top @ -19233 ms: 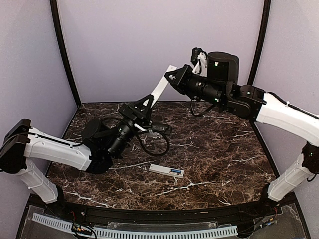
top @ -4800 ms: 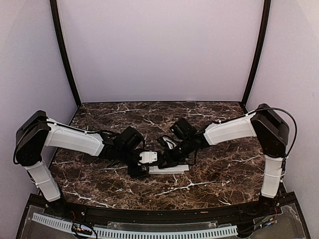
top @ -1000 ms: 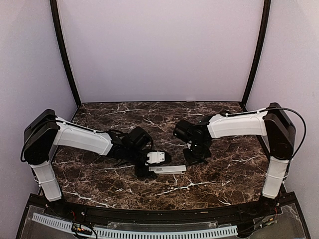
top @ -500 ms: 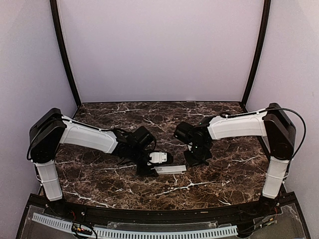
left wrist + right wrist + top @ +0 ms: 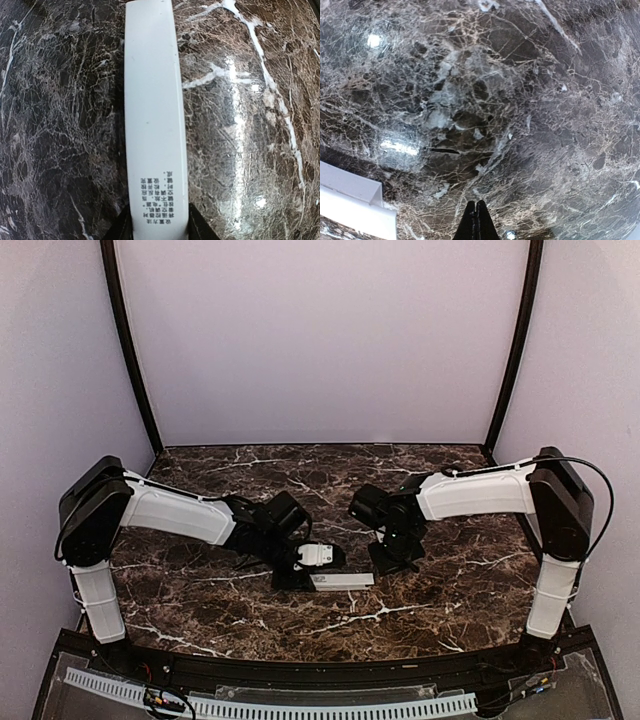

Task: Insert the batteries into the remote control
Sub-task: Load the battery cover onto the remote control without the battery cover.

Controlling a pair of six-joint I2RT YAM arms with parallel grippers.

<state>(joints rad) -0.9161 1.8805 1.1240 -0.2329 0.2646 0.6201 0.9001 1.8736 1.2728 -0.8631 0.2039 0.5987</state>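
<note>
Lying flat on the dark marble table, the remote control presents an unbroken white face with a small printed label near one end. No open recess shows, so the back looks covered. The batteries appear in no view. If they are aboard, they sit under that white face, and the loading then looks close to finished; this cannot be confirmed.

Left gripper: it straddles the labelled end of the remote control, one of its fingers against each long side with no gap showing. It reads as clamped across the width. Taking the bar by its narrow sides leaves the broad face clear, and a hold at one end suits lifting or turning the bar.

Right gripper: its fingers are pressed together, empty, and poised low over bare marble just beyond the opposite end of the remote control. A white corner, probably that end, sits at the lower left edge of the right wrist view. Parking the gripper there probably leaves the left arm room to work.

Risk: a hold so near one end may let the bar pivot or slip.
</note>
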